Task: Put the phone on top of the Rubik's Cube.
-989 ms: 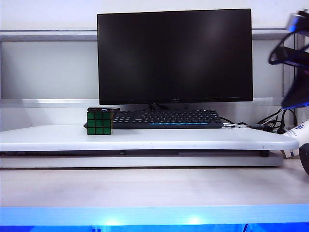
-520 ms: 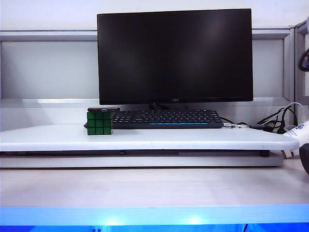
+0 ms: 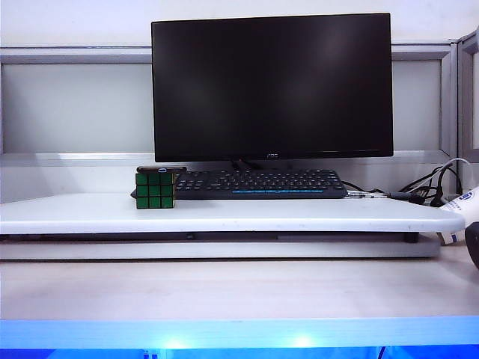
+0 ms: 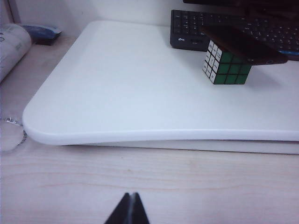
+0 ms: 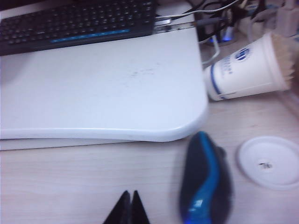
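One wide black monitor (image 3: 272,86) stands at the back of the wooden worktop (image 3: 224,288), over a white raised board (image 3: 224,213). Next in size, a black keyboard (image 3: 258,184) lies on that board under the screen. At the keyboard's left end sits the Rubik's Cube (image 3: 154,190), green face forward, with the phone (image 3: 161,170) lying flat across its top and overhanging one side in the left wrist view. A blue-and-black mouse (image 5: 205,179), a tipped paper cup (image 5: 247,67) and a white lid (image 5: 268,161) lie off the board's right corner. Both hands hang low over bare wood, fingers together and holding nothing: left hand (image 4: 127,210), right hand (image 5: 127,209) just beside the mouse.
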### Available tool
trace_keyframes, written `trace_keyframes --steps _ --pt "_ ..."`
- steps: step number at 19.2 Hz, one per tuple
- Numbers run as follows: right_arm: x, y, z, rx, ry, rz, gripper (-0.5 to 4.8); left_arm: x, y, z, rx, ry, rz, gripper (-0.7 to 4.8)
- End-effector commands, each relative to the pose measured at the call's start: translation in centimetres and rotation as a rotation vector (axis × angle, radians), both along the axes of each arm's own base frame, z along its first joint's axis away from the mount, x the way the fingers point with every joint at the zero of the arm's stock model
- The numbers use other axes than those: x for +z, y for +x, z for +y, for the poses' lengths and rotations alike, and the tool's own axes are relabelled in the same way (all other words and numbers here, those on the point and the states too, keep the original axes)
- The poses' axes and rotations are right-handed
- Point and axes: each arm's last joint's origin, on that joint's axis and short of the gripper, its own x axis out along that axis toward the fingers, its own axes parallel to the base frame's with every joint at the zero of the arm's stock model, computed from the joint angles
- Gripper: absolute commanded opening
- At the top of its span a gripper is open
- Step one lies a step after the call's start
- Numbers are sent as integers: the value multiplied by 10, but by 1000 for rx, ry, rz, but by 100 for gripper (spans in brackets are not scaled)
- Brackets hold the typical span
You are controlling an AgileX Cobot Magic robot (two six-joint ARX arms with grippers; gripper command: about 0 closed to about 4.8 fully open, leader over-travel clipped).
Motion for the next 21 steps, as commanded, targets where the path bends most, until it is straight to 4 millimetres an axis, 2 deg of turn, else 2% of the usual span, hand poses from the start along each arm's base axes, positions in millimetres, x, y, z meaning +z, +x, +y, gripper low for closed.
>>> trace_keyframes --steps 1,5,7,11,16,21 --pt "1 2 -8 -29 -28 -17 -8 -3 0 0 1 14 23 -6" --pt "-3 2 -20 24 -41 23 -8 -3 0 0 -2 14 23 -6" --pt "-5 1 -19 42 -78 45 -9 -3 0 0 -2 14 23 -5" --pt "4 -4 -20 26 -91 -52 -9 -3 0 0 -2 14 23 -5" --pt "6 -20 -21 6 -102 -104 -5 -3 0 0 -1 14 23 -5" --pt "5 -20 -21 13 -117 -97 -5 -3 0 0 -2 14 23 -5"
